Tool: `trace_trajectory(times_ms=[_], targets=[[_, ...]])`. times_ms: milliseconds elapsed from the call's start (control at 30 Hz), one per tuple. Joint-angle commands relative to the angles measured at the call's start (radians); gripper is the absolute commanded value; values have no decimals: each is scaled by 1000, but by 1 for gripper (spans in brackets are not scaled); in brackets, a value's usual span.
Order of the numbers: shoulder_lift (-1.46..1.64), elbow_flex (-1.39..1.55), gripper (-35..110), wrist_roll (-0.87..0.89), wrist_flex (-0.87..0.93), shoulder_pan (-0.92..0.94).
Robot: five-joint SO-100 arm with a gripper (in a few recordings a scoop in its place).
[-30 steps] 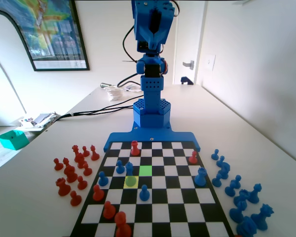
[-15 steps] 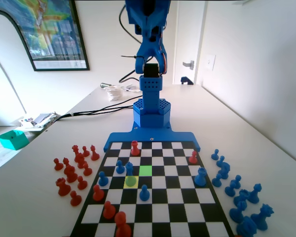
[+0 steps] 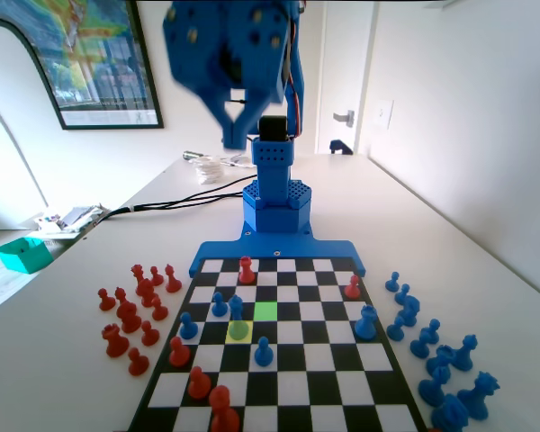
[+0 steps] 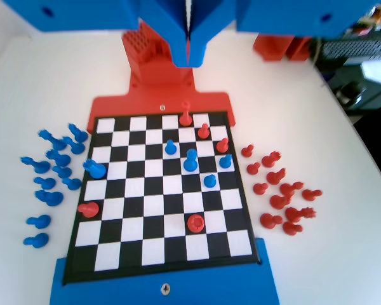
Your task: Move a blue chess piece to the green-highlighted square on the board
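Blue arm: raised high above its base, wrist swung toward the left of the fixed view, blurred there. Gripper (image 3: 237, 135): points downward, jaws pressed together at the tips, nothing between them. Wrist view: gripper (image 4: 188, 60) hangs from top edge, jaws meeting along a thin seam.

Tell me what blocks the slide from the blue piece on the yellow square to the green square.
Nothing visible. The blue chess piece stands diagonally next to the green-highlighted square, which is bare; a blue pawn sits on its other side.
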Motion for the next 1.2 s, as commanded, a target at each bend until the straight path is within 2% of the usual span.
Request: trace_trajectory(times_ms=[0,367,800,1167], targets=[[-94,-78,2,-29,-20,34],[-275,-38,12,-120,-133,48],[-344,126,14,-183,-354,44],[-368,169,15,-218,-387,58]])
